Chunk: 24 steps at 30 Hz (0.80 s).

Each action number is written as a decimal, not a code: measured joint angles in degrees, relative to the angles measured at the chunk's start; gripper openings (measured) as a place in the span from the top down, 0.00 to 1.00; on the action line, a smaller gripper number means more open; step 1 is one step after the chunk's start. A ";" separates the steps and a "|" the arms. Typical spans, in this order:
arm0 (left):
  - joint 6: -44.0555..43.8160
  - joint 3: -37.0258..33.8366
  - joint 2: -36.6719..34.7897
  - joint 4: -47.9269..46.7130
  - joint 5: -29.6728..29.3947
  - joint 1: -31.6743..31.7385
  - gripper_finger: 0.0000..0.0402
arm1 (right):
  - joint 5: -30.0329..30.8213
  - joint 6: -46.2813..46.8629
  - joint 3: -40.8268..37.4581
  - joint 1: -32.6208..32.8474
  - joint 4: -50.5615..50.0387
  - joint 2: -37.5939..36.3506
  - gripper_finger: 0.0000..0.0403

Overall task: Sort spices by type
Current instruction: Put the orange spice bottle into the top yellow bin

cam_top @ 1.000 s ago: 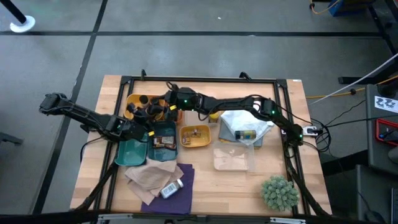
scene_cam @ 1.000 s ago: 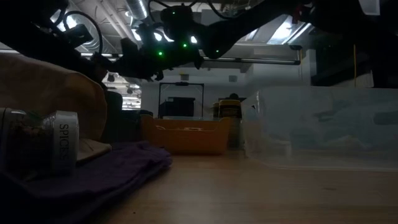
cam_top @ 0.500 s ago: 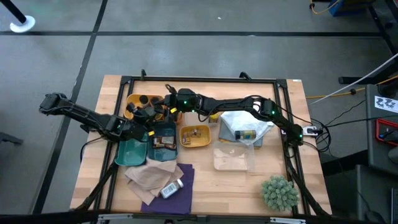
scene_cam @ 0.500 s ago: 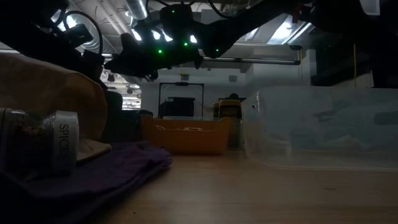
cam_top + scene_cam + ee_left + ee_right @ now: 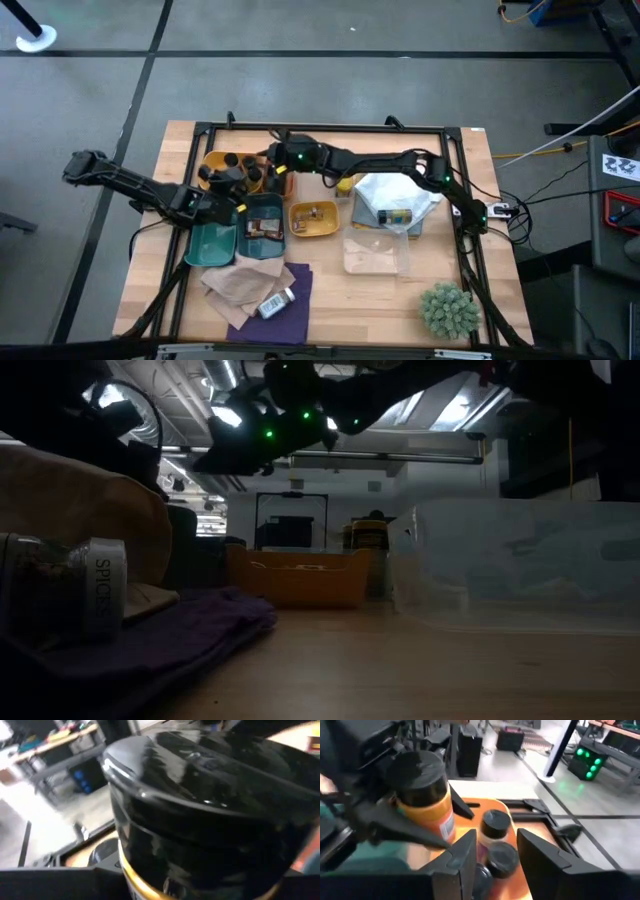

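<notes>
Near edge of the desk [image 5: 330, 310], 6 o'clock: a white-capped spice jar [image 5: 275, 301] labelled SPICES lies on its side on a purple cloth [image 5: 292, 300], beside a tan cloth [image 5: 235, 283]; a spiky green plant [image 5: 449, 308] sits at 5 o'clock.

Mid-desk: a teal tray [image 5: 212, 242] and a second teal tray [image 5: 262, 228] with brown contents lie beside an orange tray [image 5: 313, 220]; a clear container [image 5: 376, 255] and a plastic bag [image 5: 392, 203] beside a yellow-capped bottle [image 5: 394, 215] lie toward 3 o'clock.

Far side, 11 o'clock: a yellow tray [image 5: 213, 160] holds black-capped jars [image 5: 495, 822]. The left claw [image 5: 232, 177], reaching in from 9 o'clock, is clamped on a black-capped jar with orange contents [image 5: 425, 795], held upright above this tray's near edge; the jar's cap fills the left wrist view. The right claw [image 5: 272, 172], reaching across from 3 o'clock, hangs just beside that jar toward 3 o'clock, its fingers [image 5: 462, 855] apart and holding nothing, above the jars in the tray.
</notes>
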 joint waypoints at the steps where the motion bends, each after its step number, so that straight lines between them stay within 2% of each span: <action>1: -2.71 0.00 0.00 -1.55 -0.05 0.48 0.55 | 0.02 -0.42 0.00 -0.08 -0.93 -0.51 0.65; 5: -13.38 0.00 0.00 -6.97 -0.20 2.74 0.55 | 0.08 -2.84 0.00 0.06 -6.46 -3.41 0.65; 8: -17.84 0.00 0.08 -8.45 -0.18 4.36 0.54 | 0.07 -4.35 0.00 0.15 -9.40 -5.72 0.65; 14: -18.82 -0.28 0.69 -8.72 0.00 7.13 0.53 | 0.07 -4.73 0.00 0.11 -14.40 -10.22 0.65; 18: -21.04 -3.84 0.76 -4.62 0.22 8.27 0.53 | 0.09 -4.73 0.00 0.11 -16.68 -12.75 0.65; 24: -25.00 -7.38 0.74 -3.96 0.32 8.27 0.53 | 0.07 -4.71 0.00 0.09 -18.49 -14.08 0.65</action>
